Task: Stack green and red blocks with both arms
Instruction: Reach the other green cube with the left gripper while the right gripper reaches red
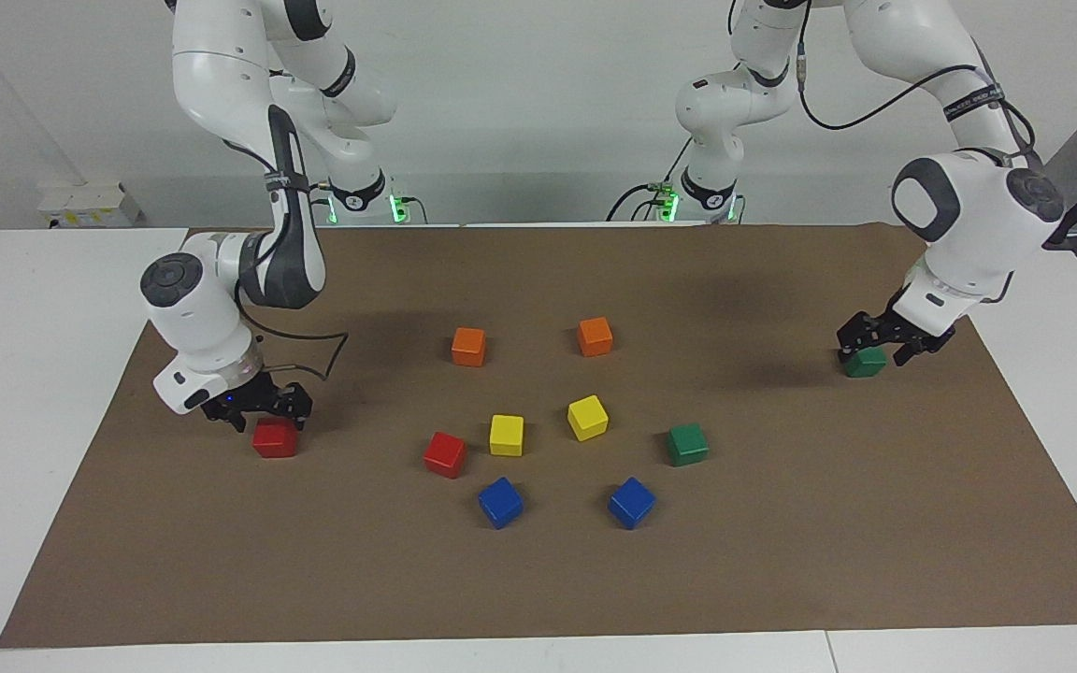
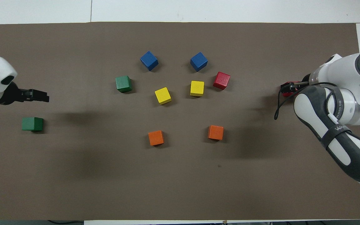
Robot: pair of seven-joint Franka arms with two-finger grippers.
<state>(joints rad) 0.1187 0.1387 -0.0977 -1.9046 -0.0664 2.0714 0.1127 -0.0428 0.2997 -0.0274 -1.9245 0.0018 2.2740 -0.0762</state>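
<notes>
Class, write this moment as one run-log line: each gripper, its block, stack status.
left gripper: open, above placed green block | right gripper: open, above placed red block | stacks: none yet

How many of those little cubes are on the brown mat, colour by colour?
Red cubes: 2
Green cubes: 2
Yellow cubes: 2
Blue cubes: 2
Orange cubes: 2
Total: 10

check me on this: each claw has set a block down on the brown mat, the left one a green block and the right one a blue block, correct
Not quite. The right claw has set down a red block, not a blue one, as the facing view shows. The left claw did leave a green block on the brown mat.
</notes>
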